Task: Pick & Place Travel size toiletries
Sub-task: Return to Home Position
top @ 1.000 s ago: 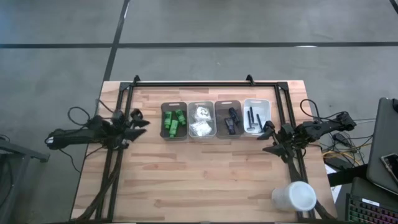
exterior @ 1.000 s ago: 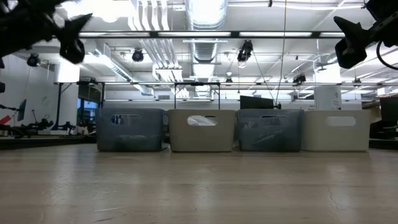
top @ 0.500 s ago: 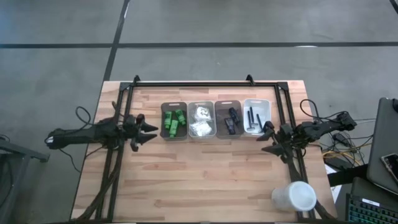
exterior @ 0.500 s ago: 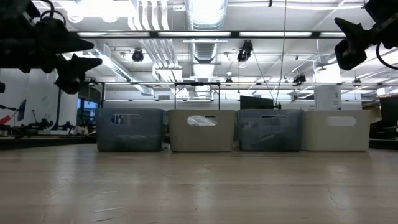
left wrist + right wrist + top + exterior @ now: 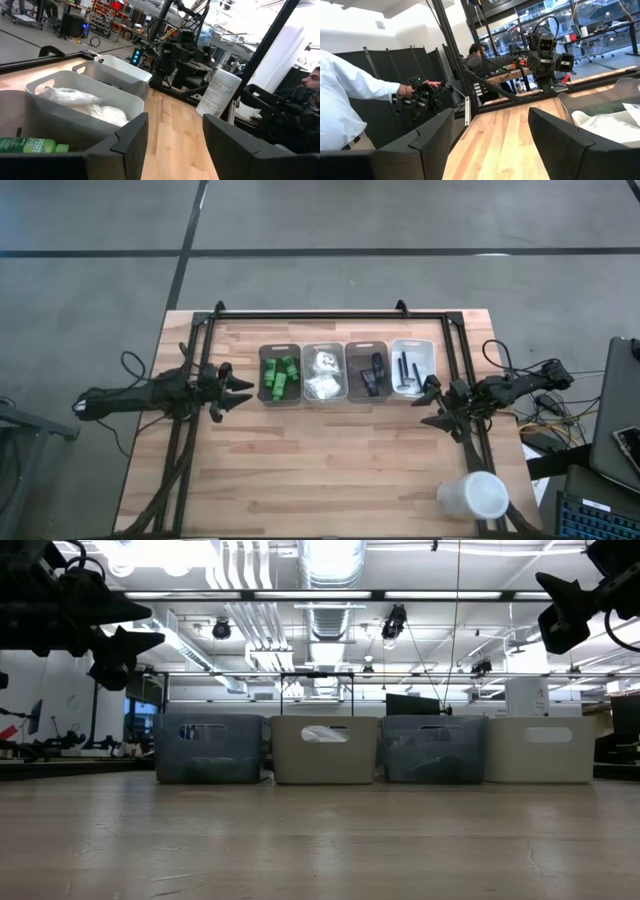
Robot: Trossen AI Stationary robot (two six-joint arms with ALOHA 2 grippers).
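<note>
Four bins [image 5: 325,762] stand in a row, a white cup [image 5: 472,497] well apart.

Wooden table [image 5: 300,470]: four bins [image 5: 323,346] in a row, seemingly a white cup [image 5: 474,496] at one corner.

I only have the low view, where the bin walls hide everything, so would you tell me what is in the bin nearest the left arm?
Observer: The high view shows green bottles lying in that bin.
Operator: Thank you. Is either gripper carrying anything?
Observer: No. The wrist views show the left gripper and the right gripper spread open with nothing between the fingers.
Operator: Is there anything on the table that I am missing?
Observer: A white cup stands by the table corner on the right arm's side, away from the bins.
</note>
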